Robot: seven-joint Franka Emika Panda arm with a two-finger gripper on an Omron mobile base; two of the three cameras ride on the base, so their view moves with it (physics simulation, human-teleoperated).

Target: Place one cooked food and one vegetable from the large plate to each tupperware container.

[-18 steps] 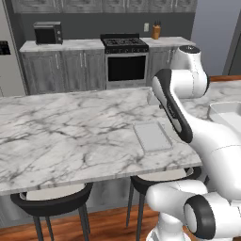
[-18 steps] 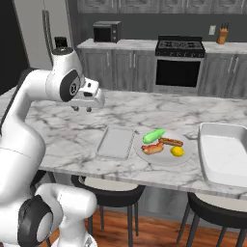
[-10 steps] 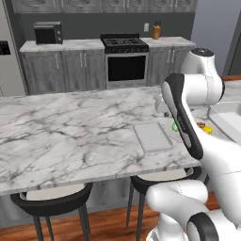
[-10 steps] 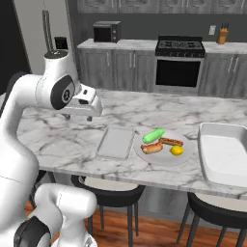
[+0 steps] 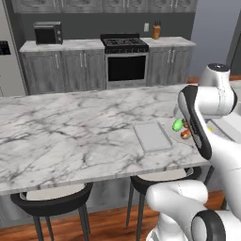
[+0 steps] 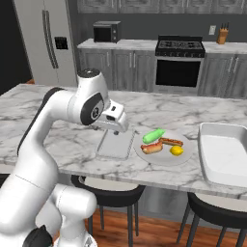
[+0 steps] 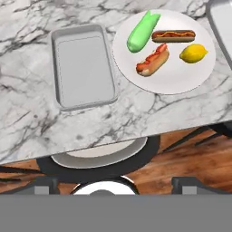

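From the right base view I see the whole layout on the marble counter (image 6: 58, 140): the small tray (image 6: 116, 143) at the near edge, the large plate (image 6: 164, 153) just to its right, and the larger tray (image 6: 226, 154) further right, apart from the plate. The left base view gives me less, because the arm covers most of the plate there; I still get the small tray (image 5: 151, 136) clearly and a bit of green vegetable (image 5: 177, 124) beside the arm. The hand view looks straight down and fills in the food: on the large plate (image 7: 170, 79) lie a green vegetable (image 7: 142, 30), two hot dogs (image 7: 174, 35) (image 7: 153, 60) and a lemon (image 7: 193, 53). The small tray (image 7: 83, 68) holds nothing, and the larger tray (image 7: 223, 22) only shows a corner at that view's edge; in the right base view its inside looks bare. The gripper (image 6: 116, 124) hangs above the small tray's far end, and the hand view shows its fingers are parted.
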